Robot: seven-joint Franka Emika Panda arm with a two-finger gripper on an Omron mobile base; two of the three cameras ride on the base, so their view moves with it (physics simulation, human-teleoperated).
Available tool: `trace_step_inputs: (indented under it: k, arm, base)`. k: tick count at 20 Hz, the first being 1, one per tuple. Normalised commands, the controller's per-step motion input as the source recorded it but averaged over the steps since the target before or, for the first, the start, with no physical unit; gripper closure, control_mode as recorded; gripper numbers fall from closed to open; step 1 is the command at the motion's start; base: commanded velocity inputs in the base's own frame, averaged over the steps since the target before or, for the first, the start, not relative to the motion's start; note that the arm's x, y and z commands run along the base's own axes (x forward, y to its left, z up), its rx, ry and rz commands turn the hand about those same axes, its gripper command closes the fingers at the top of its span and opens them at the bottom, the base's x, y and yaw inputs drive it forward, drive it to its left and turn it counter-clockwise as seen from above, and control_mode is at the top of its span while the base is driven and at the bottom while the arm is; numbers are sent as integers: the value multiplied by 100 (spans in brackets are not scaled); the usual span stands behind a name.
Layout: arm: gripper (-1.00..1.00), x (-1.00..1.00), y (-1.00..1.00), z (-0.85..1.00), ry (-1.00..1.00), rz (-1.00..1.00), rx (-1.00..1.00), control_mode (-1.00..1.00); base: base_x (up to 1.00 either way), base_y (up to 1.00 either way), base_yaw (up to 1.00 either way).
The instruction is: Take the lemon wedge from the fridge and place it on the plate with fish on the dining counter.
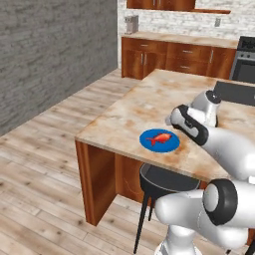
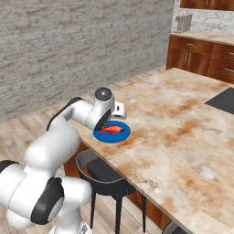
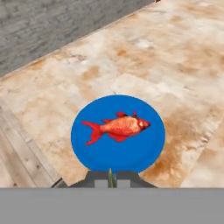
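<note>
The blue plate (image 1: 149,145) (image 2: 103,135) (image 3: 124,155) bearing a red-orange fish (image 1: 160,138) (image 2: 113,130) (image 3: 118,127) lies near the front edge of the dining counter (image 1: 127,112) (image 2: 183,132) (image 3: 131,52). My gripper (image 3: 110,179) hovers above the plate's near rim, just back from the fish. It is shut on the lemon wedge (image 3: 110,176), a thin olive-green sliver pinched between the dark fingertips. In the base views the white hand (image 1: 173,118) (image 2: 119,109) hangs over the plate, and the wedge is too small to make out there. The fridge is out of view.
A black stool (image 1: 162,183) (image 2: 104,172) stands tucked under the counter edge below the plate. A dark cooktop (image 1: 235,92) (image 2: 223,100) is set into the counter's far side. Wood cabinets (image 1: 169,57) line the back wall; a grey brick wall (image 1: 50,55) runs along the left.
</note>
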Motion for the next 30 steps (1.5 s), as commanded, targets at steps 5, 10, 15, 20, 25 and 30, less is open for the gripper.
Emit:
trace_step_inputs:
  k: [5, 10, 15, 20, 25, 30]
  arm:
    - [100, 73, 40, -39, 8, 0, 0, -100]
    - [100, 11, 4, -71, 2, 0, 1, -100]
    - [100, 0, 0, -46, 0, 3, 2, -100]
    - [100, 2, 0, -41, 0, 5, 4, -100]
    - [100, 30, 2, -27, 0, 6, 1, -100]
    - [100, 30, 0, -27, 0, 7, 0, -100]
  base:
    - [0, 0, 0]
    - [0, 0, 0]
    - [0, 0, 0]
    - [0, 0, 0]
    - [0, 0, 0]
    - [0, 0, 0]
